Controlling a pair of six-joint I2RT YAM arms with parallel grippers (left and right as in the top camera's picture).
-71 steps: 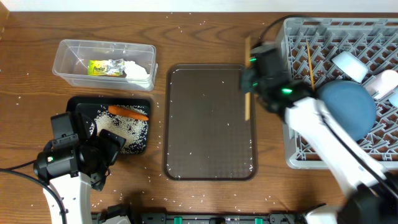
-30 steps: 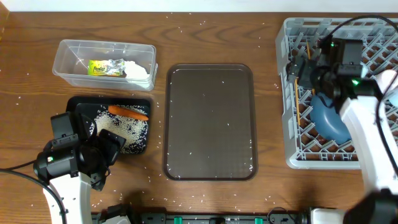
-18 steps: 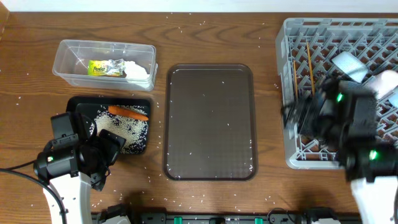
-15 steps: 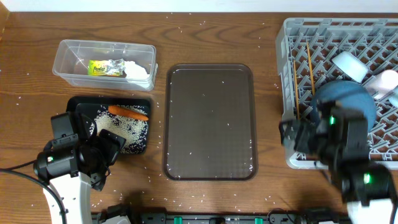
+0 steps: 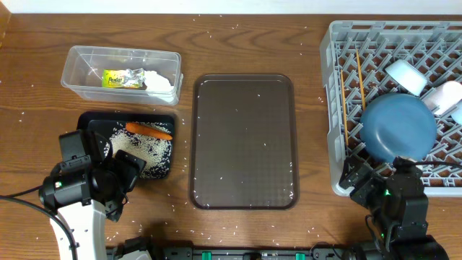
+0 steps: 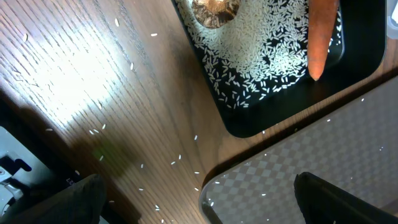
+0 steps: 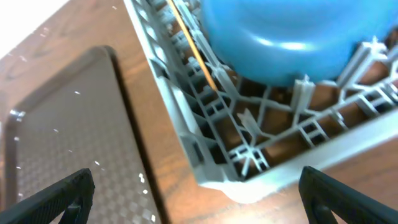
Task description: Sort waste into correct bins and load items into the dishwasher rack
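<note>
Rack (image 5: 339, 43) w/ 2 chopsticks (image 5: 359, 68), 1 plate (image 5: 399, 128), 2 cups (image 5: 404, 76).

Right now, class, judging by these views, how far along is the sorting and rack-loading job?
Done: wrapper, napkin in clear tub; carrot, rice in black tub; blue plate, chopsticks, pale cups in the rack. In hand: nothing; left gripper and right gripper are open. Left: perhaps stray grains on the brown tray and table.

A brown tray (image 5: 243, 141) lies on the wooden table (image 5: 238, 43).
</note>
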